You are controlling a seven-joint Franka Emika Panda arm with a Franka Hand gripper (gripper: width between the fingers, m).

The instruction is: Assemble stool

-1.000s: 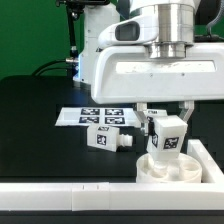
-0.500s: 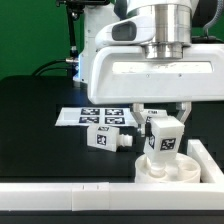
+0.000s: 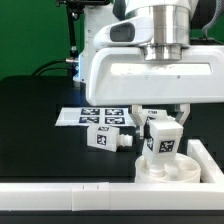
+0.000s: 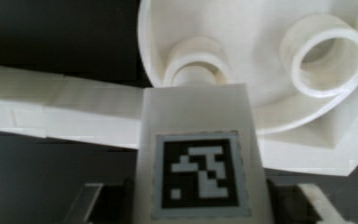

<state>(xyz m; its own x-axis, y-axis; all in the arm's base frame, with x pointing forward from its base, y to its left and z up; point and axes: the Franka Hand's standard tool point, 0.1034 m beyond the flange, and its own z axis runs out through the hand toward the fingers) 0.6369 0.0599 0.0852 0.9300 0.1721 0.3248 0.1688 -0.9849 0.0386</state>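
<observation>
White plastic stool leg [image 3: 163, 140], tag facing out, sits clamped between the fingers of the gripper [image 3: 165, 124], low and right in the exterior view, over the round seat [image 3: 170, 170]. Since a second ago it has edged slightly leftward. The leg hides its own base, so contact with the seat is unclear. A loose leg [image 3: 108, 138] lies at centre.
</observation>
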